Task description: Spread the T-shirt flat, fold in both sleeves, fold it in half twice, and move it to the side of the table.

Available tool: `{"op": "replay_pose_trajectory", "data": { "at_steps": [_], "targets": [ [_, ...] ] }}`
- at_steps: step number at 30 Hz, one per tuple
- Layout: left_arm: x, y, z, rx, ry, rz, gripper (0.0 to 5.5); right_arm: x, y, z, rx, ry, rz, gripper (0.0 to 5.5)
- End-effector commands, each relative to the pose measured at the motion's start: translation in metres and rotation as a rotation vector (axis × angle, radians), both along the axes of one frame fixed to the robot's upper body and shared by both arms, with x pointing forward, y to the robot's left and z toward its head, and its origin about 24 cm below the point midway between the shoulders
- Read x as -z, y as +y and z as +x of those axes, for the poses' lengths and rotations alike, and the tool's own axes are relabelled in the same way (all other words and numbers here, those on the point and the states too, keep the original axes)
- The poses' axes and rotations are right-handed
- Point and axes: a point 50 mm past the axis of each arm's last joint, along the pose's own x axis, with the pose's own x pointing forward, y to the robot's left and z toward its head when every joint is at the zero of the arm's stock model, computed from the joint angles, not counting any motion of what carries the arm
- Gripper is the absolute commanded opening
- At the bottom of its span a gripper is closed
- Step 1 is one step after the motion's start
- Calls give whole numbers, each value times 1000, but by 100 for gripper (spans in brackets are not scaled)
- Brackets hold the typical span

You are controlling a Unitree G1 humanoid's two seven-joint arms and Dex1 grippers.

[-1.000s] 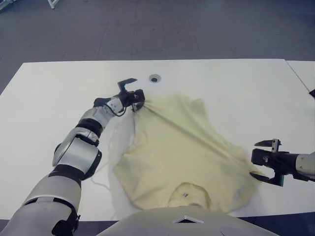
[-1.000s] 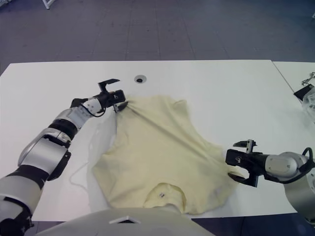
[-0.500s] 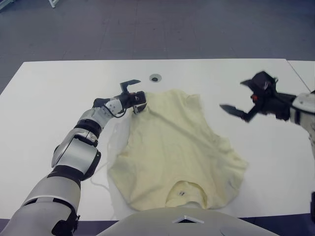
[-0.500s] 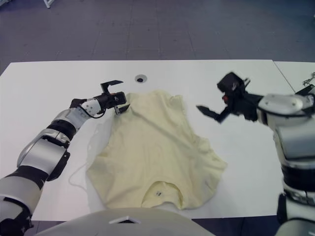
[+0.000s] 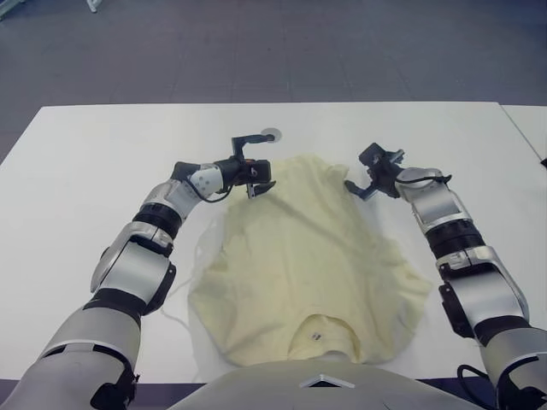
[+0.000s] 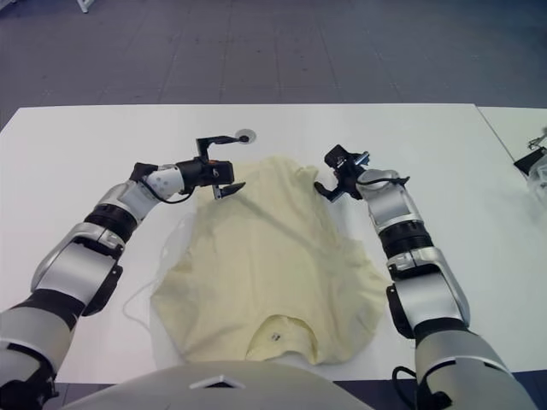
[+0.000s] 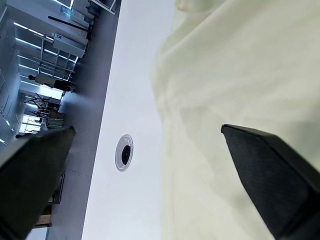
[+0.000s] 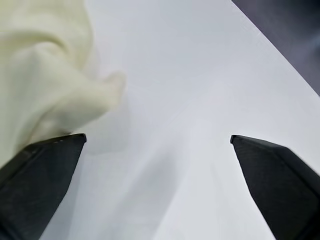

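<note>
Head stereo pair looks down on the table [image 5: 102,154]; wrist cameras skim close — all sharing the T-shirt [image 5: 308,265].

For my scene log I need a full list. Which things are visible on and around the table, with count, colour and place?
T-shirt: one, pale yellow, rumpled on the table's middle, collar toward the robot.
Table: one, white, under the T-shirt.
Cable hole: one, grey-ringed, in the table beyond the T-shirt.
Second table: one, white, right edge.
Floor: dark grey, beyond the table.
Left gripper: one, black, open, over the T-shirt's far left corner.
Right gripper: one, black, open, at its far right corner.
</note>
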Motion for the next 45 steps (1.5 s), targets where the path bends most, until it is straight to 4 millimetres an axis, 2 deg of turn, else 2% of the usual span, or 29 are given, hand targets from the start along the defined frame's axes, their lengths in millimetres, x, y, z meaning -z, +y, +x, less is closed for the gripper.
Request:
{"op": "replay_pose_trajectory", "data": {
  "at_steps": [1, 6, 9, 14, 17, 19, 22, 26, 29, 34, 39, 43, 45],
  "targets": [
    [9, 7, -4, -9, 28, 38, 540, -2, -10, -7, 5, -16, -7, 537],
    [21, 15, -9, -20, 66, 76, 540, -32, -13, -16, 16, -109, 31, 537],
    [23, 17, -11, -26, 73, 70, 540, -43, -6, -20, -8, -131, 59, 537],
    [22, 13, -11, -21, 70, 61, 540, -13, 12, -25, -56, -32, 19, 537],
    [20, 12, -10, -18, 66, 58, 540, 9, 5, -23, -17, 26, -77, 537],
    [19, 13, -10, -18, 65, 61, 540, 17, -1, -25, -21, 57, -123, 537],
    [19, 17, -9, -27, 70, 69, 540, 16, 0, -46, -151, 129, -132, 537],
    [21, 20, -10, -41, 80, 68, 540, 10, 12, -92, -379, 238, -112, 537],
    [24, 20, -12, -44, 86, 63, 540, 5, 12, -100, -366, 236, -103, 537],
    [25, 19, -14, -38, 90, 61, 540, 0, 0, -85, -246, 191, -117, 537],
    [23, 19, -11, -59, 68, 60, 540, 15, -18, -55, -93, 154, -194, 537],
    [15, 18, -3, -93, 33, 69, 540, 21, -16, -24, -45, 91, -143, 537],
    [10, 14, 2, -105, 18, 60, 540, 19, -14, -15, -28, 52, -102, 537]
  ]
}}
